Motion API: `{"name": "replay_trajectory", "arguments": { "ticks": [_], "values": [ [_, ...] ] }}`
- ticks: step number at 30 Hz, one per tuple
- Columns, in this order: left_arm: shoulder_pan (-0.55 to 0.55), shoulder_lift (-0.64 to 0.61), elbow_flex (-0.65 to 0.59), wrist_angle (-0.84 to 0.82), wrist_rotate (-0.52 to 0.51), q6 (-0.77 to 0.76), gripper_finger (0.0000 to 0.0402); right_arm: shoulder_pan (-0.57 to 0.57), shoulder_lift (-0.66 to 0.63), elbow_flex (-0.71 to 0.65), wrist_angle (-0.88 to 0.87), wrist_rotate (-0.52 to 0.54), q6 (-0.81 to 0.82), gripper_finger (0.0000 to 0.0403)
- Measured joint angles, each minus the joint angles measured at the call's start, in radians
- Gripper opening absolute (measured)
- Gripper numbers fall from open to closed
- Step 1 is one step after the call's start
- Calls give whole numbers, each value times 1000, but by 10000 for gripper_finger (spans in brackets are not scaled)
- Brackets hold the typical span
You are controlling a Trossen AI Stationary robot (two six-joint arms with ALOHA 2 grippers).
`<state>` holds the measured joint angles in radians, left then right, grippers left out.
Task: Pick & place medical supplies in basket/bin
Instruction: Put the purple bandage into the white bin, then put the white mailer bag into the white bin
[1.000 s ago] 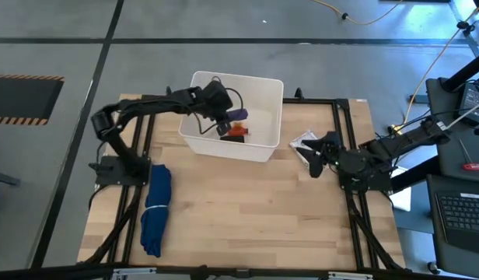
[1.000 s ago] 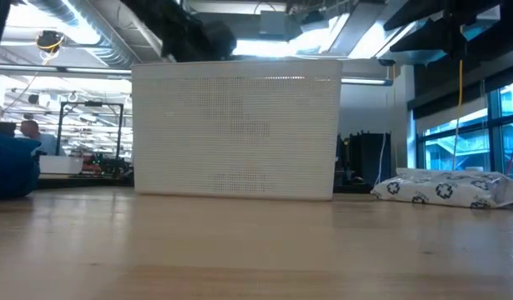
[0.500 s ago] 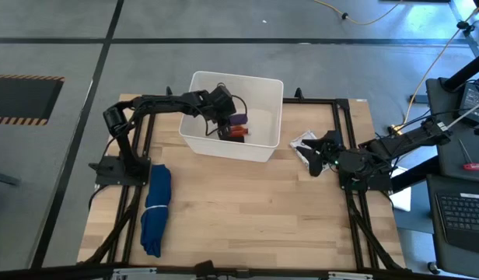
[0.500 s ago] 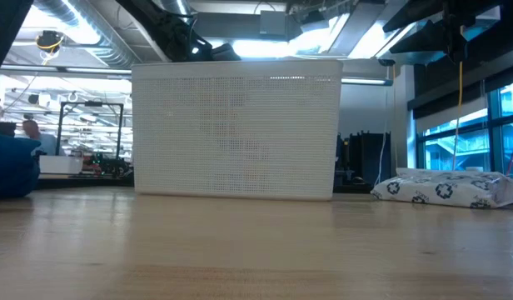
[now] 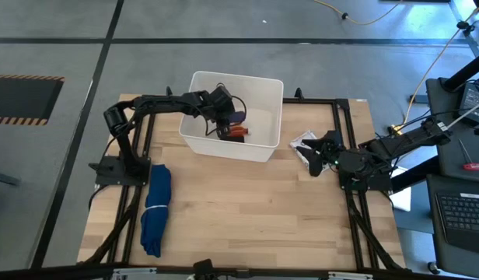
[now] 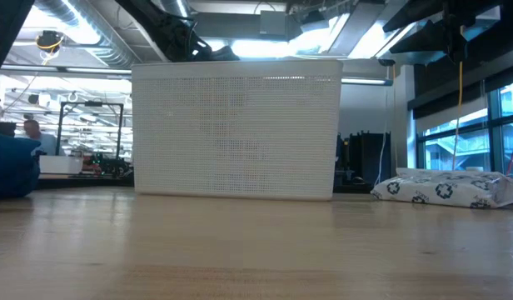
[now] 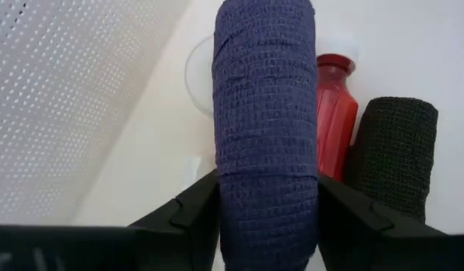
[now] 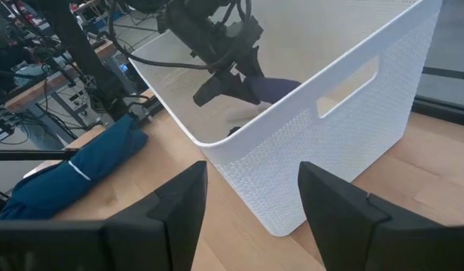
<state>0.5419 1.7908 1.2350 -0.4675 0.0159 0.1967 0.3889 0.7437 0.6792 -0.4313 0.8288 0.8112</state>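
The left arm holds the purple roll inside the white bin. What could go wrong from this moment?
1. The left gripper is shut on the purple roll just above the red tube and black roll; releasing may knock them.
2. Withdrawing, the arm could catch the white bin wall.

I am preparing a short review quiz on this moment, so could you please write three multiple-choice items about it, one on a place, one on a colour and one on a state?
1. Where is the left gripper?
A. Inside the white tub
B. Over the blue cloth
C. Off the table

2. What colour is the roll between the left gripper's fingers?
A. White
B. Purple
C. Orange

3. How is the right gripper?
A. Shut on the tub's rim
B. Shut on the dotted pack
C. Open, holding nothing

Answers: 1 A, the high view shows it inside the tub's walls. 2 B, the left wrist view shows a purple roll clamped. 3 C, its wrist view shows fingers spread with nothing between.
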Motion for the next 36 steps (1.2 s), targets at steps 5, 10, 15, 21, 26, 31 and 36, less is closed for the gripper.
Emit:
{"name": "replay_trajectory", "arguments": {
  "ticks": [5,10,15,21,26,31,36],
  "values": [
    [0,-3,0,-1,2,0,187,0,0,0,0,0,3,211],
    [5,-13,17,-13,-3,0,193,0,0,0,0,-1,5,211],
    [6,-13,77,-23,-18,1,192,0,0,0,0,-10,22,211],
    [5,-16,207,-62,-23,27,193,0,0,0,14,-18,12,211],
    [1,-59,314,-36,6,31,190,0,0,0,46,-18,-57,211],
    [-4,-134,352,131,171,-65,191,-20,0,0,48,-18,-29,211],
    [-6,-199,352,284,356,-242,189,-91,0,41,27,-26,-32,208]
  ]
}}
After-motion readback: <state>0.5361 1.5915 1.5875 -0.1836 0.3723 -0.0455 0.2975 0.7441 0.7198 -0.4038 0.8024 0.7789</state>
